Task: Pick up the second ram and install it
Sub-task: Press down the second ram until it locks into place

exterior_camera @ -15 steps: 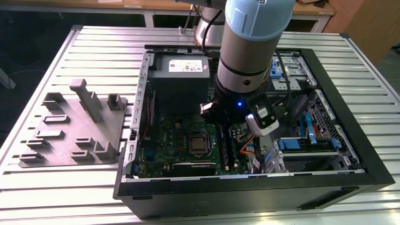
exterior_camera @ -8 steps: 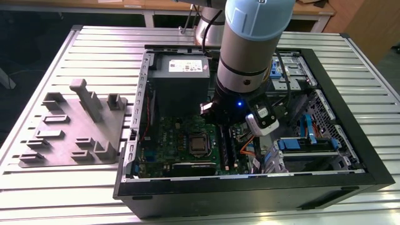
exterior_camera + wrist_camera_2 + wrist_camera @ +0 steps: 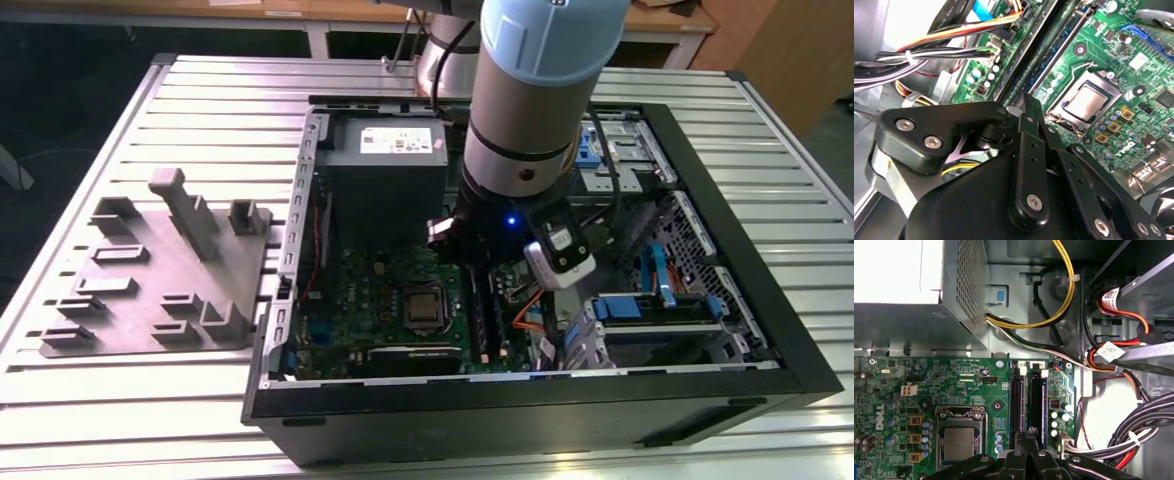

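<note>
1. My gripper (image 3: 1030,432) has its fingers pressed together, with nothing pinched between them that I can see; in both wrist views the tips (image 3: 1026,102) hang over the memory slots
2. The second ram (image 3: 1038,405), a dark blue stick, stands in its slot near the motherboard's (image 3: 954,375) edge, on the cable side, just beside my fingertips; I cannot tell whether they touch it
3. The neighbouring black slot (image 3: 1016,395) lies between that stick and the processor socket (image 3: 959,442)
4. My arm (image 3: 534,120) reaches down into the open computer case (image 3: 534,400), which lies on a slatted metal table (image 3: 200,100)
5. A grey parts holder (image 3: 160,270) sits by the table's edge, on the exterior view's left of the case
6. The power supply (image 3: 384,150) carries a white label (image 3: 400,142)
</note>
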